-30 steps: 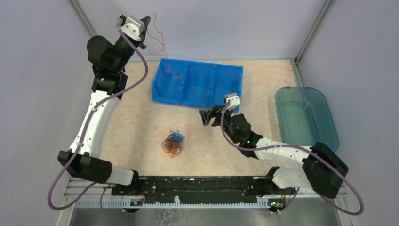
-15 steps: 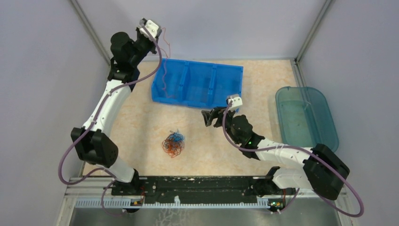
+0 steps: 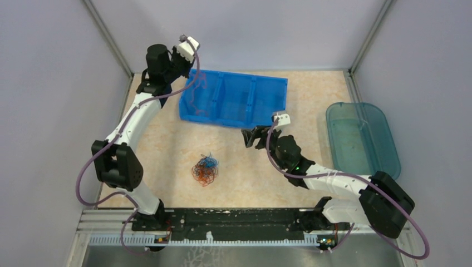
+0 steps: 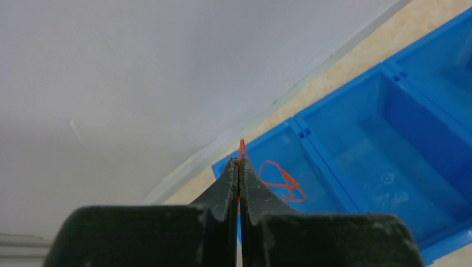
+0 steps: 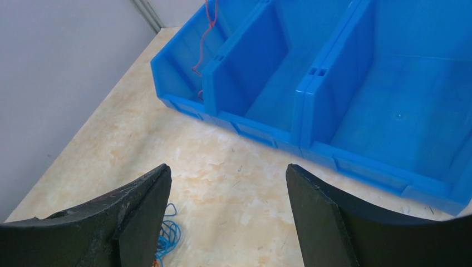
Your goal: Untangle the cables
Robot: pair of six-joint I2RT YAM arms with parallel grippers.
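Note:
The cables (image 3: 205, 170) lie as a small clump of red, blue and dark curly wires on the table, near its middle front. One red cable (image 4: 279, 181) is apart from the clump. My left gripper (image 4: 240, 162) is shut on it above the blue bin's (image 3: 268, 80) left compartment. The cable's loops hang down into that compartment (image 3: 192, 95). My right gripper (image 3: 248, 137) hovers open over the table right of the clump, nothing between its fingers. In the right wrist view, blue cable loops (image 5: 168, 233) show beside the left finger.
The blue bin (image 5: 311, 94) has three compartments and stands at the back centre; the two right ones hold nothing I can see. A teal translucent tray (image 3: 362, 139) sits at the right edge. Grey walls enclose the table on three sides.
My left arm has swung right and down toward the bin, carrying the red cable, which now hangs into the left compartment. The right arm has shifted only slightly.

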